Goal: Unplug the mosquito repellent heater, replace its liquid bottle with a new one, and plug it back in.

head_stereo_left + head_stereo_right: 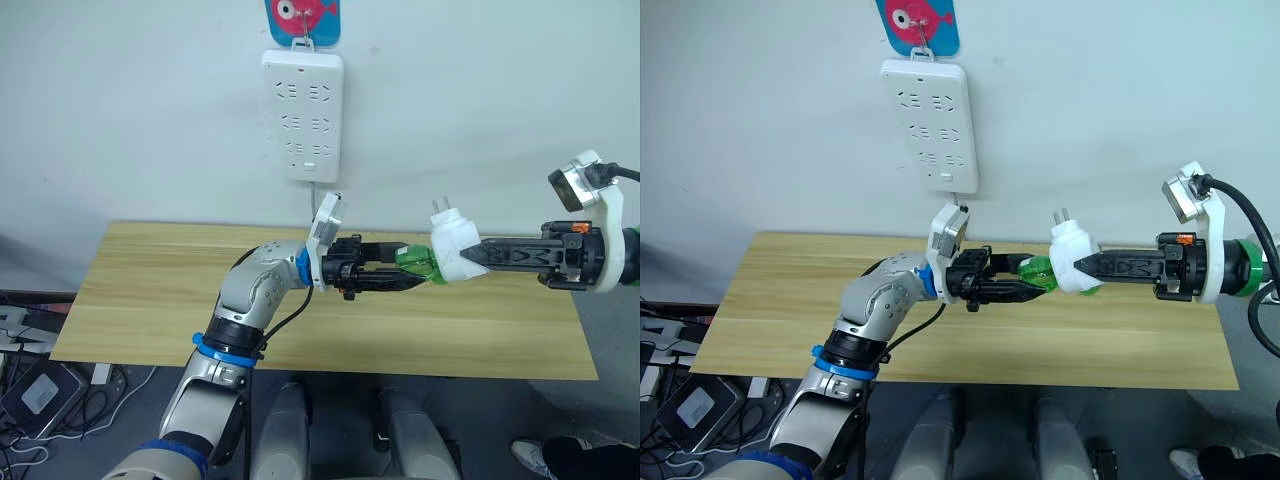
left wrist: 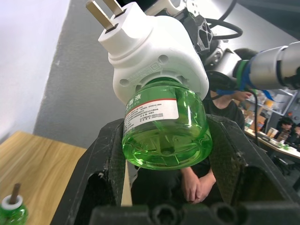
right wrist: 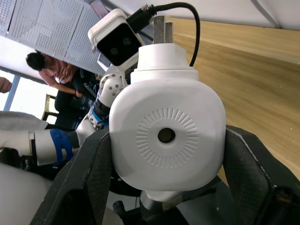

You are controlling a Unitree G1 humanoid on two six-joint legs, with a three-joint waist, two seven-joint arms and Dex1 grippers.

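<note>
Mosquito repellent heater (image 1: 455, 247) was held above table (image 1: 150, 300), clamped by right gripper (image 1: 478, 256). Green bottle (image 1: 418, 264) was clamped by left gripper (image 1: 405, 276). Bottle should be twisted straight along axis, heater kept steady.

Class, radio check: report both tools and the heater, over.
Right tool shut on the mosquito repellent heater, held above the table. Left tool shut on its green liquid bottle, still attached. Prongs up, unplugged from the wall power strip. Nothing blocking.
</note>
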